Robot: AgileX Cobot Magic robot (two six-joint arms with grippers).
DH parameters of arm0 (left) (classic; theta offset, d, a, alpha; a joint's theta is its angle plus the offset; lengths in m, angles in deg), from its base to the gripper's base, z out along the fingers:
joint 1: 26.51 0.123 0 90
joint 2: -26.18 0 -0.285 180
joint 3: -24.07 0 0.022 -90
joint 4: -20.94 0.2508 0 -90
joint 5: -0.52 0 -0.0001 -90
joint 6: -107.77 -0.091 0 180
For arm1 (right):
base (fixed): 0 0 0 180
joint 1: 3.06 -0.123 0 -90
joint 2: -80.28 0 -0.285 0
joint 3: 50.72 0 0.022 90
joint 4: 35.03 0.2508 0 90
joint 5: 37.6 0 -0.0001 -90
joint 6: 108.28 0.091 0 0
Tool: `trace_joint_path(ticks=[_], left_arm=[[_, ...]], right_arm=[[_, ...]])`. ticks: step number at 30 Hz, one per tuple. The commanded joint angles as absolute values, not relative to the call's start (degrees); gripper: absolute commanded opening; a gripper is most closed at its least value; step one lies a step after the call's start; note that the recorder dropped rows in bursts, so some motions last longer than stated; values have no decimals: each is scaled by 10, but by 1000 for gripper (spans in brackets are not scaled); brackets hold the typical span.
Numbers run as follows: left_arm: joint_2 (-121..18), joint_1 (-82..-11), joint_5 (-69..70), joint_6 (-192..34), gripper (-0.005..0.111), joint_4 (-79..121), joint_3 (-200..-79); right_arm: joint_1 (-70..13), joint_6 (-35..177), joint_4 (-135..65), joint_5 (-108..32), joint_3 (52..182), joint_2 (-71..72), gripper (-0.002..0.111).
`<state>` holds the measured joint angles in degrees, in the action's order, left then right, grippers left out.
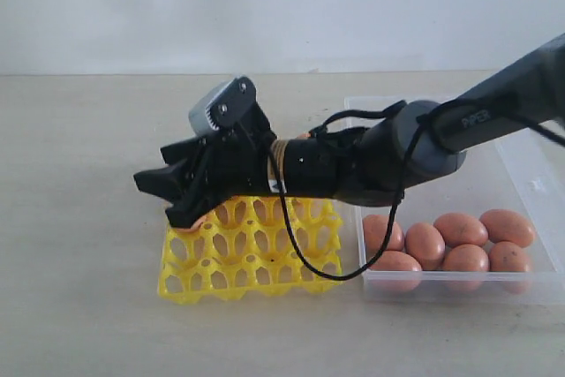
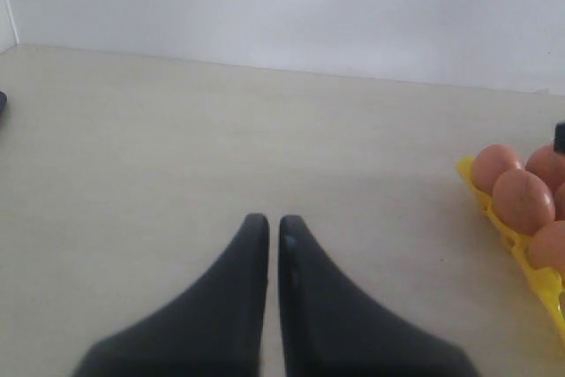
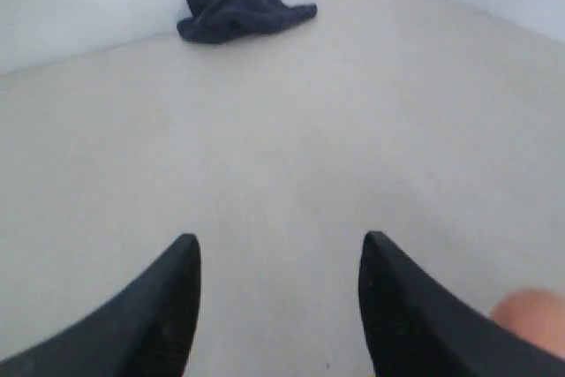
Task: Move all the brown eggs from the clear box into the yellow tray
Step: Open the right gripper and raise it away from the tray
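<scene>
The yellow tray point(image 1: 252, 249) lies on the table's middle, its front cups empty. My right gripper point(image 1: 159, 199) reaches across it to its far left corner and stands open just above a brown egg point(image 1: 190, 225) sitting in a cup there. In the right wrist view the right gripper point(image 3: 278, 249) holds nothing, and that egg point(image 3: 530, 317) peeks out beside one finger. The arm hides the tray's back rows. The clear box point(image 1: 530, 169) on the right holds several brown eggs point(image 1: 455, 240). My left gripper point(image 2: 267, 218) is shut and empty, with the tray point(image 2: 530, 258) and several eggs point(image 2: 523, 200) off to one side.
A dark cloth point(image 3: 243, 11) lies crumpled by the wall far ahead of the right gripper. A black cable point(image 1: 305, 258) hangs from the right arm over the tray. Bare table spreads left of the tray and in front of it.
</scene>
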<state>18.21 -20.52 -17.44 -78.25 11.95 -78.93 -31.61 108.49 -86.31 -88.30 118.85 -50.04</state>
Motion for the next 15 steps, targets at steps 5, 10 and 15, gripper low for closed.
trace_joint_path(ticks=[5, 10, 15], left_arm=[[184, -204, -174, -785, 4, 119, -787], [184, -204, -174, -785, 4, 119, -787], [184, -204, -174, -785, 4, 119, -787]], right_arm=[[-316, 1120, -863, -661, 1187, -343, 13], [-276, 1074, -863, -392, 1187, -274, 0], [-146, 1103, -774, -255, 1187, -258, 0]])
